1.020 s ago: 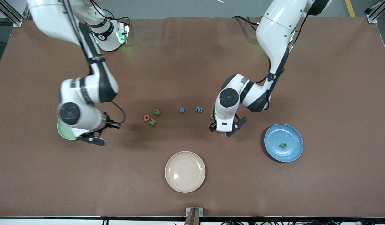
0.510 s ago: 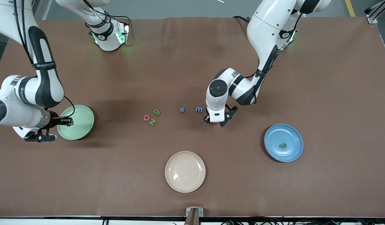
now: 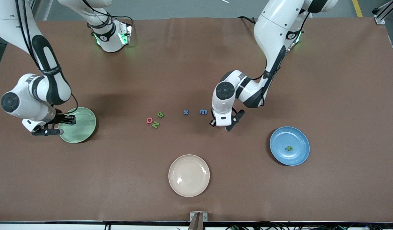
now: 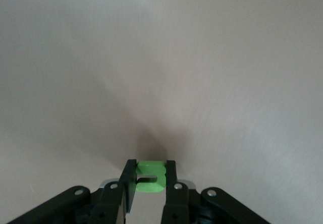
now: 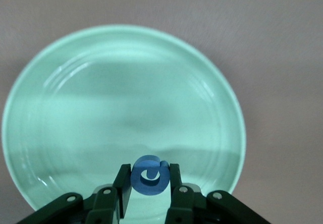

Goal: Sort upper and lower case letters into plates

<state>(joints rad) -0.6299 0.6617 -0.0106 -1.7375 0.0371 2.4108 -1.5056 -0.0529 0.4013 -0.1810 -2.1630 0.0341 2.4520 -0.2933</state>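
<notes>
My left gripper [image 3: 222, 124] [image 4: 151, 166] is low at the table beside the blue m [image 3: 203, 111], shut on the green u [image 4: 150, 177]. My right gripper [image 3: 70, 120] [image 5: 149, 169] hangs over the pale mint green plate [image 3: 84, 127] [image 5: 101, 108], near its rim, shut on the blue G [image 5: 149, 177]. On the table between the arms lie the blue x [image 3: 185, 112], green B [image 3: 160, 114], red Q [image 3: 149, 120] and green N [image 3: 155, 124]. The blue plate [image 3: 281, 140] holds the green p [image 3: 289, 148].
A cream-beige plate [image 3: 189, 175] sits nearer the front camera, mid-table. Both robot bases stand at the table's back edge.
The left gripper moved toward the blue m and closed on the green u. The right arm swung toward its own end of the table, uncovering the mint plate, still holding the G.
</notes>
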